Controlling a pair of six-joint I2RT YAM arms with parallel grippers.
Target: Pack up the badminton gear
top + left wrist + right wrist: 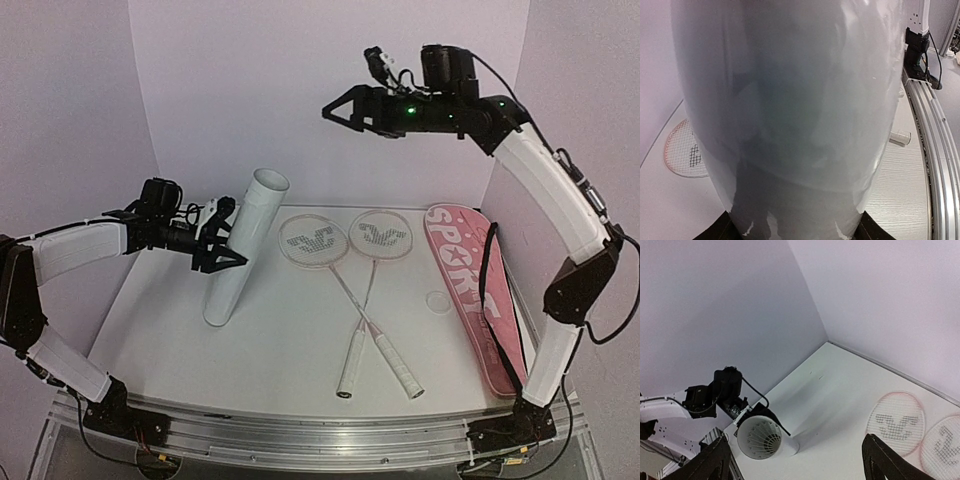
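The tall white tube [245,250] leans over the table's left side with my left gripper [222,248] shut on its middle. In the left wrist view the tube [790,110] fills the frame, black fingers [722,231] at either side. From above, the right wrist view looks into the tube's mouth [759,437], where a feathered shuttlecock [760,439] sits inside. My right gripper [338,115] hangs high above the table, open and holding nothing. Two white rackets [313,241] [380,235] lie crossed at mid-table, handles towards me.
The long pink bag [470,290] lies along the right side, its black strap trailing. A small round white lid [438,300] rests beside it. White walls close in the back and both sides. The metal rail [300,435] runs along the near edge.
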